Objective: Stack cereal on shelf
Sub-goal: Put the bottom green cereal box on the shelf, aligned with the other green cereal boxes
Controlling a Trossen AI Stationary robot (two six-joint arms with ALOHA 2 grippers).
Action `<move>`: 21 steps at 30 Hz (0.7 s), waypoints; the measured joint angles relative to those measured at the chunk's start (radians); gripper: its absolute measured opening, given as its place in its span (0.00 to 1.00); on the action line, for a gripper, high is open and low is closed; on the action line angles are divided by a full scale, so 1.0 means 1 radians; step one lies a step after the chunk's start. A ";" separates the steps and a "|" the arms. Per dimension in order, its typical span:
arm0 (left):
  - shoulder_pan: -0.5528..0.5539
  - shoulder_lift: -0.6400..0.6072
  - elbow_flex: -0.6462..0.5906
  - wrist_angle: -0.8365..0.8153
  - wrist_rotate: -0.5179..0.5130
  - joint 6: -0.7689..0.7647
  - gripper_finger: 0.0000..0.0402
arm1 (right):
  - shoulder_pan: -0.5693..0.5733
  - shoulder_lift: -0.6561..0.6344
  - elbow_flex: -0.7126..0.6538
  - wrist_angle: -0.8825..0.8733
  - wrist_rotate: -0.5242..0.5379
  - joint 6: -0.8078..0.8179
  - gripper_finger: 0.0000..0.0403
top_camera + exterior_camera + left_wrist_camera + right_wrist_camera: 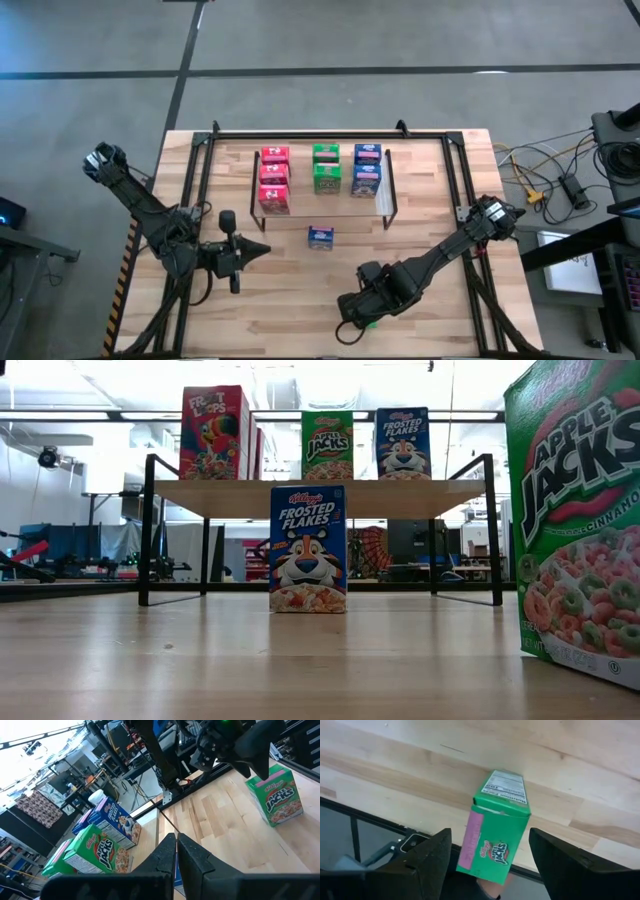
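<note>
The shelf (388, 205) (230, 498) stands at the far middle of the table. It carries three red boxes (274, 180), two green (326, 168) and two blue (367, 170). One blue cereal box (320, 236) (308, 548) stands upright on the table in front of it. A green cereal box (497, 827) (276, 795) (580, 520) stands upright near the table's near edge. My right gripper (362, 312) (490, 834) hovers above it, open, with one finger on each side and clear of the box. My left gripper (262, 250) (176, 844) is shut, left of the blue box, holding nothing.
A black frame (205, 180) runs round the table's far and side edges. Bare wood lies between the two arms and in front of the shelf. Cables and equipment (560, 185) sit off the table's right side.
</note>
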 joint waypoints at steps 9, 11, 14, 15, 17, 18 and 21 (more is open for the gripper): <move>0.000 0.000 0.000 -0.001 0.000 0.000 0.00 | 0.000 0.000 -0.001 0.000 0.042 -0.002 0.64; 0.000 0.000 0.000 -0.002 0.000 -0.001 0.00 | 0.000 0.000 -0.002 0.000 0.043 -0.001 0.64; 0.000 0.000 0.000 -0.005 0.000 -0.002 0.00 | 0.003 0.014 -0.003 -0.002 0.042 -0.001 0.64; 0.000 0.000 0.000 -0.005 0.000 -0.002 0.00 | 0.002 0.021 -0.003 -0.002 0.039 -0.002 0.63; 0.000 0.000 0.000 -0.005 0.000 -0.003 0.00 | 0.002 0.032 -0.001 0.005 0.024 -0.003 0.64; 0.000 0.000 0.000 -0.007 0.001 -0.003 0.00 | 0.002 0.038 0.000 0.007 0.022 -0.006 0.63; 0.000 0.000 0.000 -0.008 0.001 -0.003 0.00 | 0.002 0.059 -0.003 0.015 0.015 -0.006 0.64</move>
